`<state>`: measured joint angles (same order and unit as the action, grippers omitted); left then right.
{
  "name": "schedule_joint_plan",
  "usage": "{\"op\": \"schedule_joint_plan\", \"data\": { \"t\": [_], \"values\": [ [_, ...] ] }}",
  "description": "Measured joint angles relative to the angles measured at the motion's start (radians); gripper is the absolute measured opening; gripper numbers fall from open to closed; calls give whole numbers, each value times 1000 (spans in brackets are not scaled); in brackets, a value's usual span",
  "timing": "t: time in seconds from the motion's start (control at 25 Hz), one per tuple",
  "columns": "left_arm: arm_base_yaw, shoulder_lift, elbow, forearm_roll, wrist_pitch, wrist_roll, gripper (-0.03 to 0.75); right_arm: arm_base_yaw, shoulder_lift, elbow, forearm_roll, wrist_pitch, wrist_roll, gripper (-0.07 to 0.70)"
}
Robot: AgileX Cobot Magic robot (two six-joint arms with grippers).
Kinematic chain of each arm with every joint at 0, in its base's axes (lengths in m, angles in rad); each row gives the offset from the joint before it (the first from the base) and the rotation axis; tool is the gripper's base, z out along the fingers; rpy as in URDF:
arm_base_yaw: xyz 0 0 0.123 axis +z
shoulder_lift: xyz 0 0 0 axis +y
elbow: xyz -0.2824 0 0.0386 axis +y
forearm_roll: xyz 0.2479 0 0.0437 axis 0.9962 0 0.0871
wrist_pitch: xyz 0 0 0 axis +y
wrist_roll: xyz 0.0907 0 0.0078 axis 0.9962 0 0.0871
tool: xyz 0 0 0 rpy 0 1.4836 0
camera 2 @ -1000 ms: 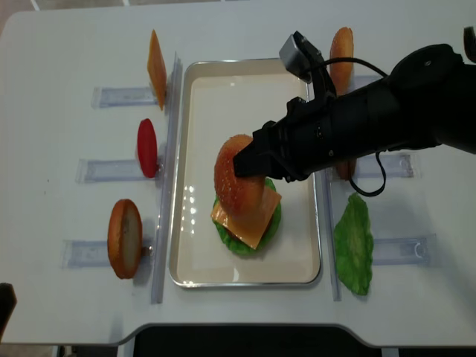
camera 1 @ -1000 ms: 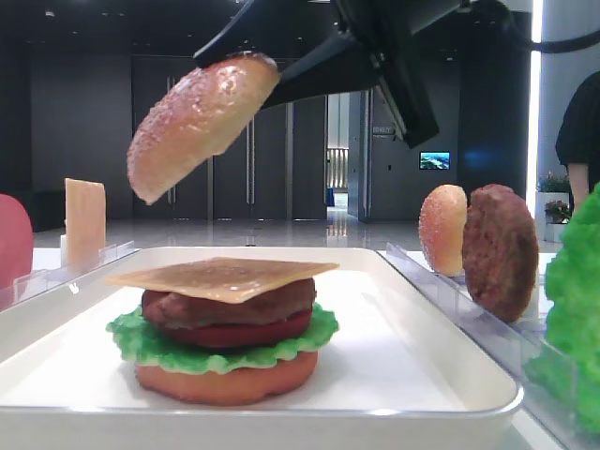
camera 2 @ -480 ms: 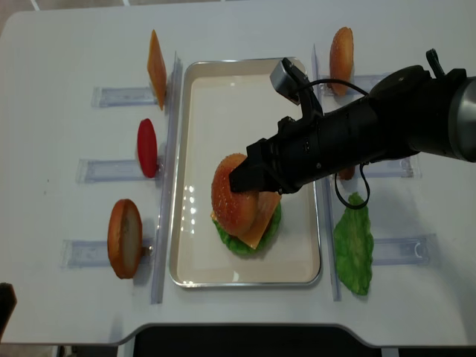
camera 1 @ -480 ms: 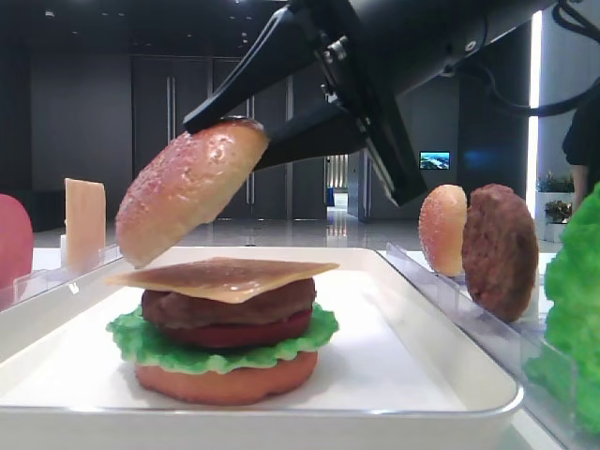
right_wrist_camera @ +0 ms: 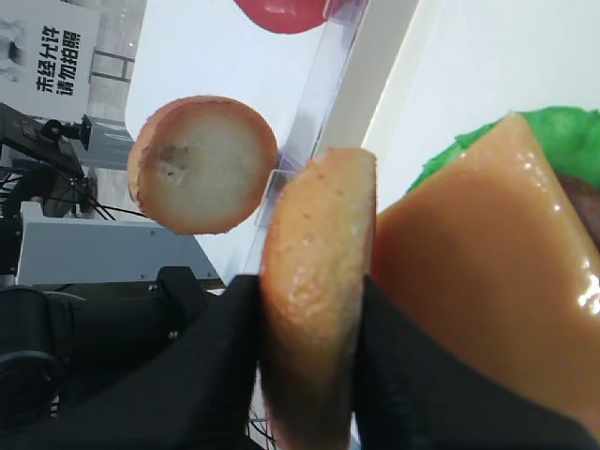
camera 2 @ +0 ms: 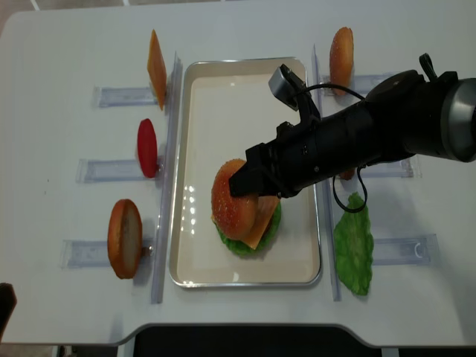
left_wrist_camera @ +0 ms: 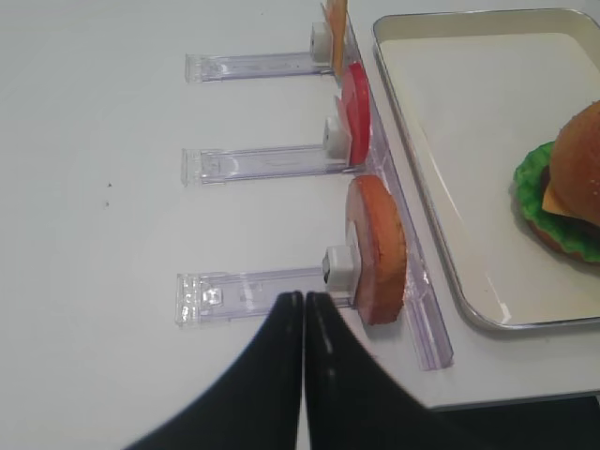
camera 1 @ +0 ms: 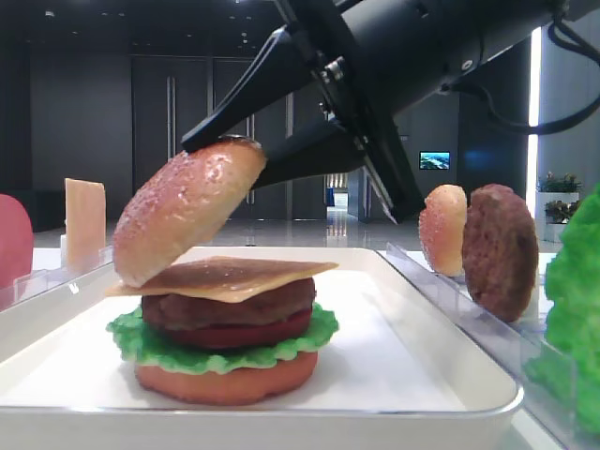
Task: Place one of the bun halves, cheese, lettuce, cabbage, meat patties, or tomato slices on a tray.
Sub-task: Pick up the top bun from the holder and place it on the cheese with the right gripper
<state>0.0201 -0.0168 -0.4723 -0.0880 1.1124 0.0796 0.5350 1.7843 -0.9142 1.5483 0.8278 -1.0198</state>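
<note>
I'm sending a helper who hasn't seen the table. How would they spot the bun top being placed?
Find the white tray in the middle of the table, with a stacked burger on it. The bun top hangs tilted over that stack, clamped in the right gripper. Every other bun, except the one at the bottom of the stack, stands in a clear rack outside the tray.

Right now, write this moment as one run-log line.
right tool: shut on bun top | bun top: tilted above cheese | stack: on tray

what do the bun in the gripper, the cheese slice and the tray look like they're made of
Bun: looks like glossy plastic, with shiny highlights on a speckled crust.
Cheese slice: thin stiff plastic, apparently; it overhangs the stack without drooping.
Tray: smooth white, with a low rim that reflects light; plastic or coated metal, can't tell.
</note>
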Motion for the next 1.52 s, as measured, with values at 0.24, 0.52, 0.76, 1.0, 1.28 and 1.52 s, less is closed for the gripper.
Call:
{"op": "schedule_joint_plan", "data": {
  "t": [0.24, 0.52, 0.76, 1.0, 1.28, 1.52],
  "values": [
    [0, 0, 0, 0, 0, 0, -7, -6, 2, 0, 7, 1, 1, 209],
    [0, 0, 0, 0, 0, 0, -7, -6, 2, 0, 7, -4, 1, 209],
    [0, 0, 0, 0, 0, 0, -7, -6, 2, 0, 9, -8, 1, 209],
    [0, 0, 0, 0, 0, 0, -7, -6, 2, 0, 9, -11, 1, 212],
    [0, 0, 0, 0, 0, 0, -7, -6, 2, 0, 7, -28, 1, 256],
    [0, 0, 0, 0, 0, 0, -7, -6, 2, 0, -13, -45, 1, 259]
  ]
}}
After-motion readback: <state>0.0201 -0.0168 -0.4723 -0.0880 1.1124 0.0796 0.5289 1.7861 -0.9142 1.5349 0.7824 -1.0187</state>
